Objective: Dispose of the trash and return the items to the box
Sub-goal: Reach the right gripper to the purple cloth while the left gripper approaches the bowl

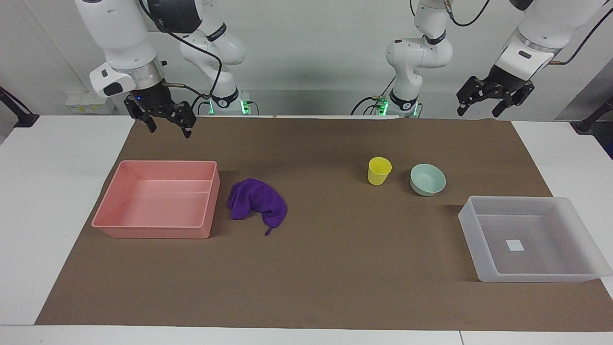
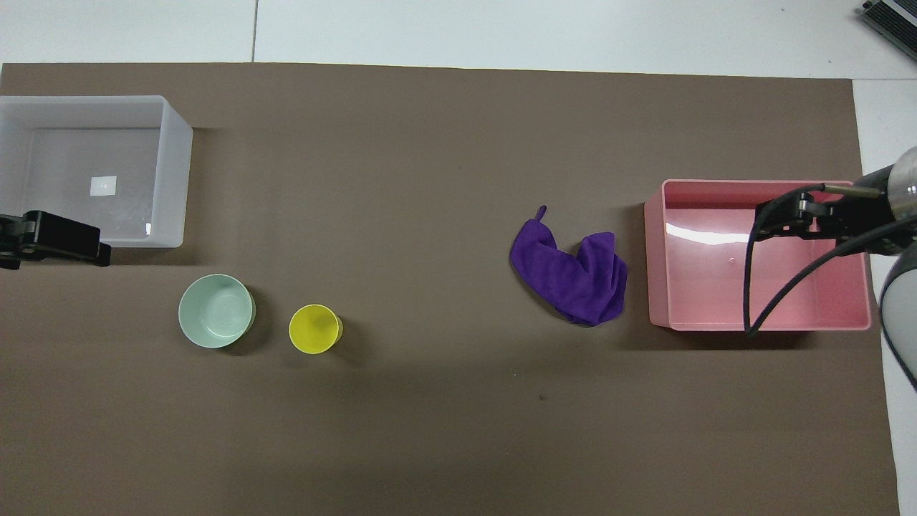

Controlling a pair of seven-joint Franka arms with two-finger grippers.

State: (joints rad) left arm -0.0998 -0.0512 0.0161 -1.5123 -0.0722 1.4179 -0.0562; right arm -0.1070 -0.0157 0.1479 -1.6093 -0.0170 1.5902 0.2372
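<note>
**Cloth, cup, bowl and box, all apart**

I see the purple cloth [image 1: 257, 203] crumpled in a loose heap on the desk, just beside the pink tub toward the right arm's end (a small tail pokes out of it, away from the robots). The yellow cup [image 1: 379, 170] stands upright, mouth up, near the mint-green bowl [image 1: 427, 179], which also sits upright; the two are close but not touching. The translucent box [image 1: 528, 238] lies toward the left arm's end, farther from the robots than the bowl, a white sticker on its base.
</note>
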